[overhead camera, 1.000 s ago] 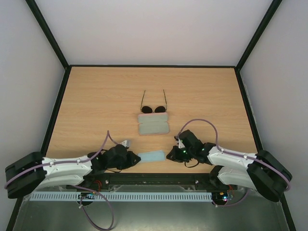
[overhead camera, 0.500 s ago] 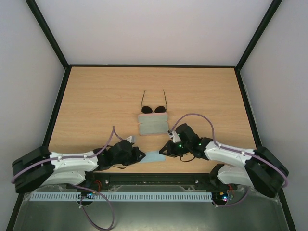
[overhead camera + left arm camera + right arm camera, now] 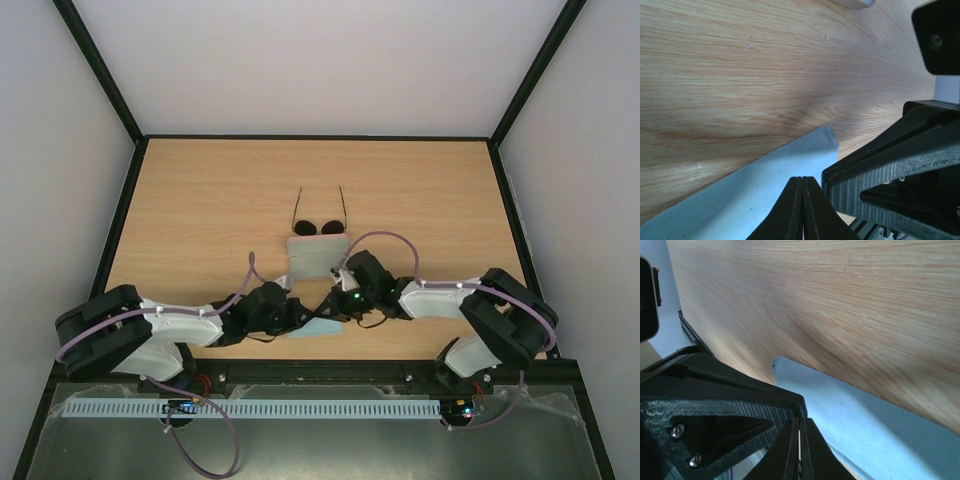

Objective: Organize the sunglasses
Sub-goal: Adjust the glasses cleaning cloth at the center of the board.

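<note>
The sunglasses [image 3: 319, 226] lie mid-table, round dark lenses nearest me and thin temple arms pointing to the far side. They touch the far edge of the pale case [image 3: 318, 257]. The light blue cloth [image 3: 321, 329] lies near the front edge, flat and partly hidden under the grippers. My left gripper [image 3: 302, 313] and right gripper [image 3: 333, 305] meet tip to tip over it, well short of the sunglasses. In the left wrist view the left gripper [image 3: 802, 179] is shut, its tips on the cloth [image 3: 755, 190]. The right gripper [image 3: 799, 421] is shut the same way on the cloth [image 3: 880, 425].
Black rails [image 3: 120, 230] border the wooden table [image 3: 420, 190] on the left, far and right sides, with pale walls behind. Both arm bases and a white cable channel [image 3: 260, 408] sit along the near edge. Purple cables loop over each wrist.
Both grippers have moved inward and slightly away from me until they meet. The cloth between them still lies flat, only more covered by the grippers. Sunglasses and case have not moved.
</note>
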Controlling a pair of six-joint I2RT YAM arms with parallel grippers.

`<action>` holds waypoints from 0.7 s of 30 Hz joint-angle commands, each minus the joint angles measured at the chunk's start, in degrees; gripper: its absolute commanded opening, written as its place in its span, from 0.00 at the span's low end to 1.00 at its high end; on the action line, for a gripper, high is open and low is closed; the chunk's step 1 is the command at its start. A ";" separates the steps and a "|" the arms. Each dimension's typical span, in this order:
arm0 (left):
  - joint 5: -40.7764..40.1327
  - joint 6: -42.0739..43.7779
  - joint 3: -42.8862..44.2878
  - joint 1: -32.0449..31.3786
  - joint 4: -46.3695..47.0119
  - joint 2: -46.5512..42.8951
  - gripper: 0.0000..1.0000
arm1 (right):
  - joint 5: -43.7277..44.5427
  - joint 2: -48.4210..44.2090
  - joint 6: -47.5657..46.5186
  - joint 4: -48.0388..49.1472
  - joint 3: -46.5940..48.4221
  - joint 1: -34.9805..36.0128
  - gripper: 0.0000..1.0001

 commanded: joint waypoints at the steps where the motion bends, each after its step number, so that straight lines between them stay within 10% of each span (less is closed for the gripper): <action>1: 0.24 1.43 1.05 0.47 1.38 1.73 0.02 | -1.10 3.24 0.36 1.79 1.93 0.98 0.03; 21: -0.66 1.17 -1.61 0.47 1.86 5.30 0.02 | 0.83 9.32 0.19 2.82 2.13 1.68 0.01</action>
